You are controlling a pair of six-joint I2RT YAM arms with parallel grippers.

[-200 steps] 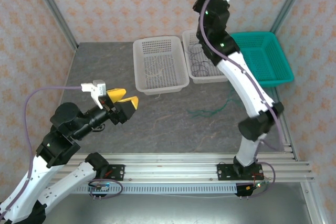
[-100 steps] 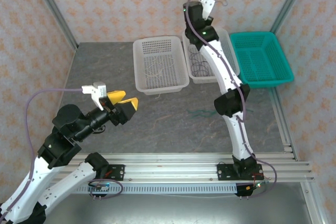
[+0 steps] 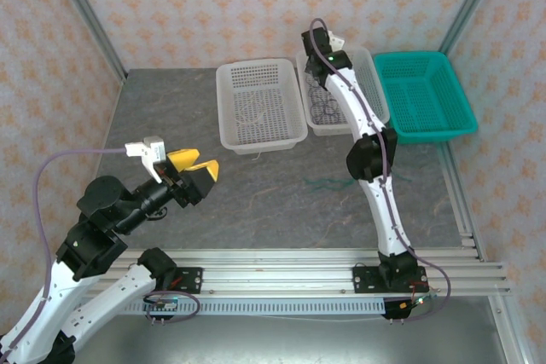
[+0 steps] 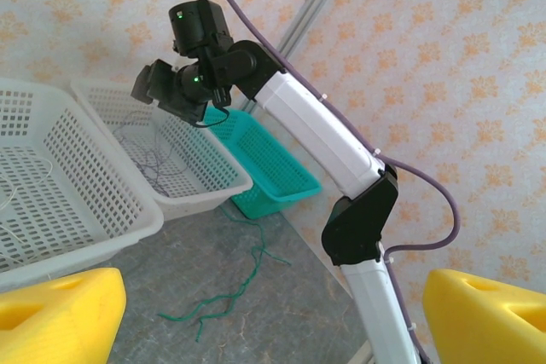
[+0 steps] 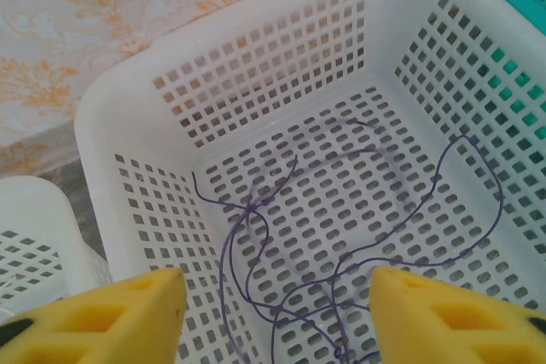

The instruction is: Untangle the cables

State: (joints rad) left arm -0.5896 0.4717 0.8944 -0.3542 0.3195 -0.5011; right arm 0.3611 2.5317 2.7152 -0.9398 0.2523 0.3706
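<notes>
Dark purple cables point(image 5: 248, 209) lie loose on the floor of the middle white basket point(image 5: 256, 83), also seen as a dark tangle point(image 3: 322, 108). My right gripper point(image 5: 277, 317) hangs just above them, open, with nothing between its yellow fingers point(image 5: 94, 317); from above it point(image 3: 324, 55) is over that basket's far end. A green cable point(image 3: 333, 181) lies on the table in front of the baskets, visible again point(image 4: 230, 287) from my left wrist. My left gripper point(image 3: 192, 166) is raised over the left part of the table, open and empty. A thin whitish cable point(image 3: 252, 112) rests in the left white basket point(image 3: 229, 134).
A teal basket point(image 3: 424, 130) stands at the right of the two white ones, against the back wall. The right arm's elbow point(image 3: 368, 158) reaches up over the table near the green cable. Metal rails point(image 3: 281, 262) run along the near edge.
The right arm swung down from high at the back to just over the middle basket. Its jaws opened, and the dark cable it held now lies in the basket. The left arm barely shifted.
</notes>
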